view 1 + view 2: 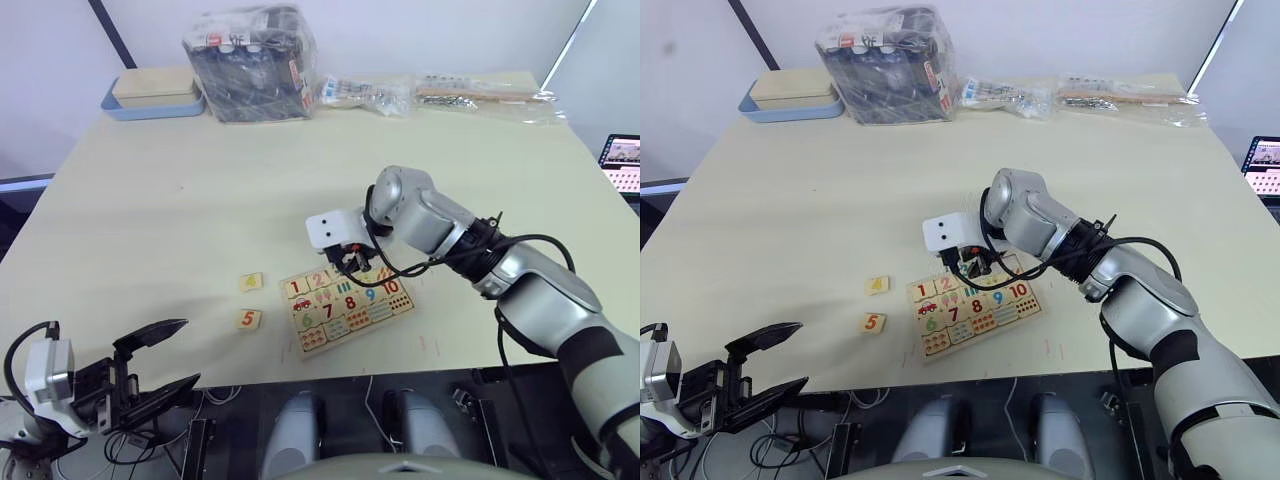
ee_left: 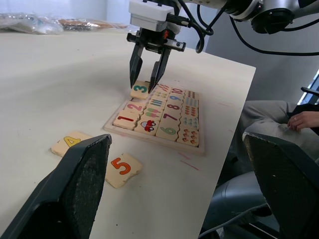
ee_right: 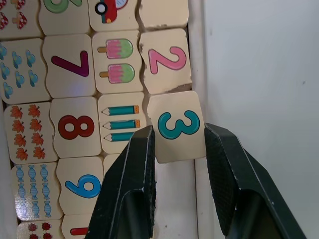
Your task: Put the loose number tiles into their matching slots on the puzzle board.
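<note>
The puzzle board [image 2: 149,139] lies near the table's front edge, with tiles 1 [image 2: 125,119] and 2 [image 2: 134,107] seated in its number row. My right gripper [image 3: 179,134] stands over the middle of the board's far edge, shut on the number 3 tile [image 3: 174,124]. That tile sits tilted, partly over the board's rim beside the 2. Loose tiles 4 [image 1: 251,282] and 5 [image 1: 249,319] lie flat on the table left of the board. My left gripper [image 1: 190,352] hangs open at the table's front left edge, holding nothing.
At the back left stand a pale box on a blue tray [image 1: 155,95] and a plastic-wrapped dark pack [image 1: 250,60]. Clear bags [image 1: 485,95] lie along the back edge. A laptop [image 1: 625,160] is off the right side. A person's hand [image 2: 304,119] rests nearby.
</note>
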`<move>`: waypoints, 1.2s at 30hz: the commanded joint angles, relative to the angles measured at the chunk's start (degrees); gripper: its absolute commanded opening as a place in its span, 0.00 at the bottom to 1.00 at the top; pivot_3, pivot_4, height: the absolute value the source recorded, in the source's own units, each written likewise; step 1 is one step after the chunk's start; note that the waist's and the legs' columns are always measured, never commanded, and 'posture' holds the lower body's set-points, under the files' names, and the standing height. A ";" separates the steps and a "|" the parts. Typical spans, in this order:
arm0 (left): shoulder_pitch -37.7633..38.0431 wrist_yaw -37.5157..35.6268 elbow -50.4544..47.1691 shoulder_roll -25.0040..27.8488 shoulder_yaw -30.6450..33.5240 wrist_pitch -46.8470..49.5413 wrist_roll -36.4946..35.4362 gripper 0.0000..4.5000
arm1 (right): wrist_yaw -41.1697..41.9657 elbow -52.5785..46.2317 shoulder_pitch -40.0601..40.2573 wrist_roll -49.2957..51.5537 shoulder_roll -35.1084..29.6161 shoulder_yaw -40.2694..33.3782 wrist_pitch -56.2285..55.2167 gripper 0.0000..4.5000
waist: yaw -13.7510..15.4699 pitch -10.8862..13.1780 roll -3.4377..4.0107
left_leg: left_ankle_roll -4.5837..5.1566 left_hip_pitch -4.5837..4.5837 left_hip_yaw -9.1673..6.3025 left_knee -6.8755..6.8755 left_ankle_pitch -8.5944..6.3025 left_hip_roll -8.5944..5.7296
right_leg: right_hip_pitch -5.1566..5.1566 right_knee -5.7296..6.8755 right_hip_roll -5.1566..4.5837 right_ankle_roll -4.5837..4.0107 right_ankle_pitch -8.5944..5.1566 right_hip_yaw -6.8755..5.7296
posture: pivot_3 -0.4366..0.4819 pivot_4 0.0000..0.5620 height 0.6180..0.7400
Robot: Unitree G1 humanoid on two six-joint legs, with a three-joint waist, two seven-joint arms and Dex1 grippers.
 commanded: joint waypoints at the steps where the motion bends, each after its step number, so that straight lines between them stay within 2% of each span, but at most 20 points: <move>1: 0.17 -1.11 0.36 0.24 1.02 -0.93 -0.34 1.00 | 0.61 -0.32 0.22 -0.82 0.30 -1.33 -0.52 0.20 | 0.01 0.00 0.00 | 0.00 0.00 0.00 0.00 0.00 0.00 | 0.00 0.00 0.00 0.00 0.00 0.00 | 0.48 0.27 1.00; 36: 0.49 -0.94 0.51 -1.39 0.23 -2.07 0.27 1.00 | 1.68 1.15 1.14 -2.95 2.97 -2.15 -1.24 0.20 | -0.17 0.02 0.04 | 0.00 0.00 -0.01 -0.01 0.00 0.01 | 0.00 0.01 0.01 0.00 0.00 0.00 | 0.48 0.27 1.00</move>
